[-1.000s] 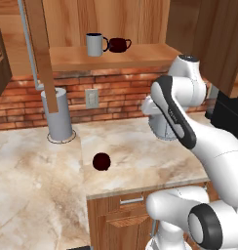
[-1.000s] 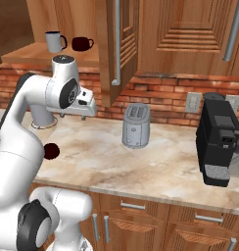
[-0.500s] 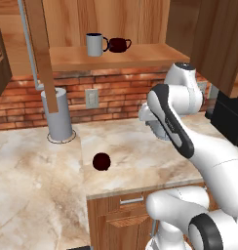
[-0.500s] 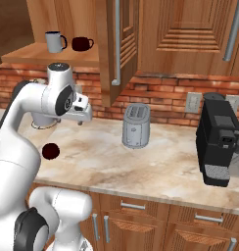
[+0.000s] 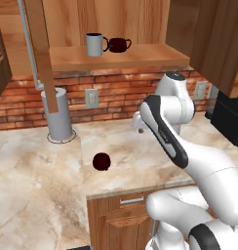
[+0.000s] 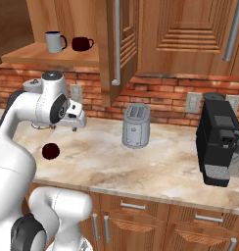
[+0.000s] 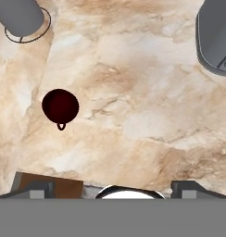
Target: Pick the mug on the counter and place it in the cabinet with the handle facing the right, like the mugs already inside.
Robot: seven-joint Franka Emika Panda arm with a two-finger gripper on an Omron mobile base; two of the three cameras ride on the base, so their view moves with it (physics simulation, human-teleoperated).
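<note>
jaws wide apart, empty | mug (image 7: pixel 60 106) on counter (image 7: pixel 142 115), well apart, seemingly upper-left of them

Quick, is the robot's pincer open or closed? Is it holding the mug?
Pincer: open, holding nothing. The mug sits on the counter, apart from it.

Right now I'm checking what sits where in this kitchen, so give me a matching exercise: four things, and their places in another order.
Things:
1. dark red mug
2. pale grey mug
3. toaster
4. coffee machine

Places:
A. far right of the counter
B. cabinet shelf, beside another dark mug
C. alone on open counter
D. on the counter under a cabinet door

Pairs: 1-C, 2-B, 3-D, 4-A
</note>
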